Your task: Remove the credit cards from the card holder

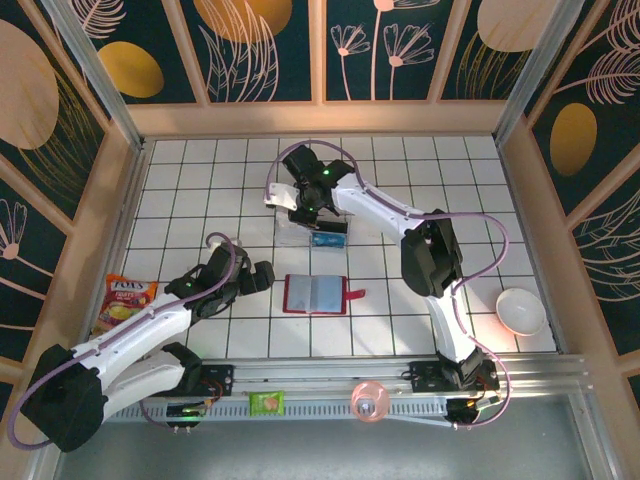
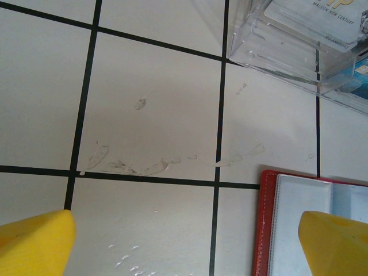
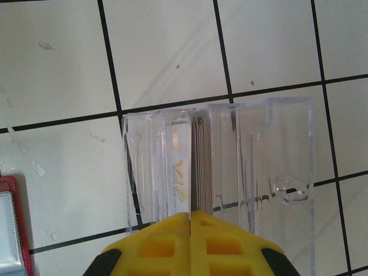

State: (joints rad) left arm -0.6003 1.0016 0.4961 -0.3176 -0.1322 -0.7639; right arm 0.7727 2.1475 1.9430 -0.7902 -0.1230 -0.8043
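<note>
Card holder (image 1: 317, 294) lies open on the bench (image 1: 190, 180) (sleeves up); left tool (image 2: 185, 244) spread beside it, right tool (image 3: 190, 218) pressed together over the clear box (image 3: 259, 155).

"VIP" on the white card (image 3: 181, 172)

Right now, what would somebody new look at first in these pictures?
Probably the red card holder, lying open in the middle of the white tiled table. Just beyond it stands a clear box with cards upright inside, and the right end effector hangs shut right over it. The left end effector sits wide open near the card holder's left edge.
</note>
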